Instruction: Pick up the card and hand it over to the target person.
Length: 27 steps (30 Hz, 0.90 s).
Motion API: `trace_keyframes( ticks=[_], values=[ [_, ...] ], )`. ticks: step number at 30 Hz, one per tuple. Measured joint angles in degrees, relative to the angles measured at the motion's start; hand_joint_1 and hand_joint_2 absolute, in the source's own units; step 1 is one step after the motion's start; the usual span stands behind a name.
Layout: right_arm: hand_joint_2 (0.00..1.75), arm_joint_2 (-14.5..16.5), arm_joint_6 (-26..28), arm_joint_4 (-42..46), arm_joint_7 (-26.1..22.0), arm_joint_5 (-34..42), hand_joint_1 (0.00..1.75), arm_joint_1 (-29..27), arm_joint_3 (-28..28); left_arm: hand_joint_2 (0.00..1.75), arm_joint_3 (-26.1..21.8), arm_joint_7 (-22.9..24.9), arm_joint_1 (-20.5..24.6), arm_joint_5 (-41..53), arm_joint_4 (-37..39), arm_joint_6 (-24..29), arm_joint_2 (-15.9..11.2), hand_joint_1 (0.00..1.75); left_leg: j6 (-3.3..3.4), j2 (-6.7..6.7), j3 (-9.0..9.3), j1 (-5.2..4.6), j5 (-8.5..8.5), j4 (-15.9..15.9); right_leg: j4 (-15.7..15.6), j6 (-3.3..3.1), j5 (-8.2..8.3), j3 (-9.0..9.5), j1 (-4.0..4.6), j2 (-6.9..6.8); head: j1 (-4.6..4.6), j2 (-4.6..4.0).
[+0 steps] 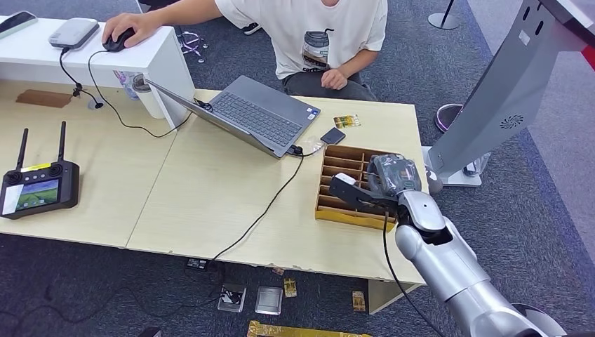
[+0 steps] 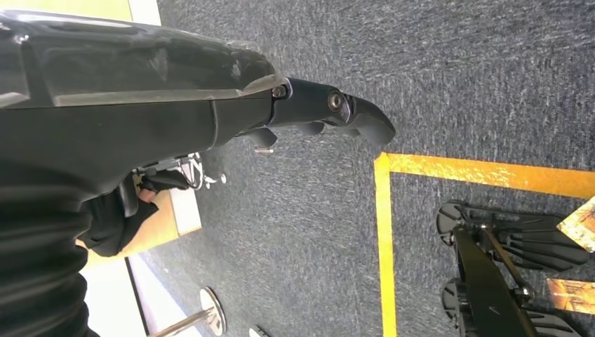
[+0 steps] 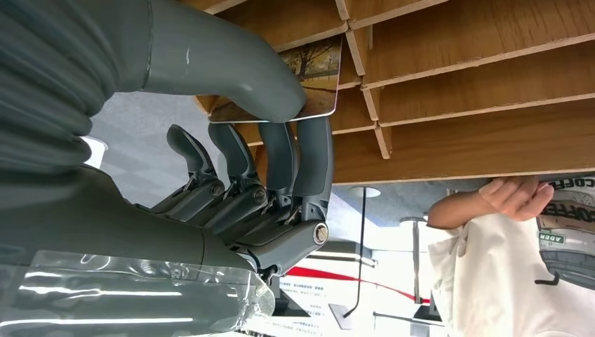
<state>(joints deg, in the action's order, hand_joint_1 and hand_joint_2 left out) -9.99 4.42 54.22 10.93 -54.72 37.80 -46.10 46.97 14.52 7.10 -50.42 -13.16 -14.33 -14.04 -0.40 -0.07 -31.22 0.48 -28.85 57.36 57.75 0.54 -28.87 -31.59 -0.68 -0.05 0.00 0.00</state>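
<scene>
Right wrist view — glossy flat card (image 3: 309, 77)

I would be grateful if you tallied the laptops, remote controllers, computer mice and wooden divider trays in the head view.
Laptop: 1
Remote controller: 1
Computer mouse: 1
Wooden divider tray: 1
Total: 4

wooden tray (image 1: 330, 208) dividers (image 3: 393, 77) hemming right hand (image 1: 379, 184)
</scene>
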Motion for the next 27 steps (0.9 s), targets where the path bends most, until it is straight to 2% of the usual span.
trace_keyframes(
  ticks=[11, 27],
  values=[
    [1.75, -0.7, 0.7, 2.0, 0.4, -0.1, 1.71, -0.2, 0.3, 1.75, 0.0, 0.0, 0.0, 0.0, 0.1, 0.0, 0.0, 0.0, 0.0, -0.01, 0.0, 0.0, 0.0, 0.0, 0.0, 0.0, 0.0, 0.0, 0.01, -0.01, 0.0, 0.0],
    [1.75, -1.5, 11.9, 19.3, 2.8, 0.5, 1.71, -0.3, 7.1, 1.75, -1.1, 1.2, -0.1, -0.8, -0.4, 1.5, 0.7, 0.0, 0.01, -0.03, -0.15, -0.04, -0.02, 0.1, 0.1, 0.02, -0.04, -0.18, -0.04, -0.03, 0.0, 0.0]
  ],
)
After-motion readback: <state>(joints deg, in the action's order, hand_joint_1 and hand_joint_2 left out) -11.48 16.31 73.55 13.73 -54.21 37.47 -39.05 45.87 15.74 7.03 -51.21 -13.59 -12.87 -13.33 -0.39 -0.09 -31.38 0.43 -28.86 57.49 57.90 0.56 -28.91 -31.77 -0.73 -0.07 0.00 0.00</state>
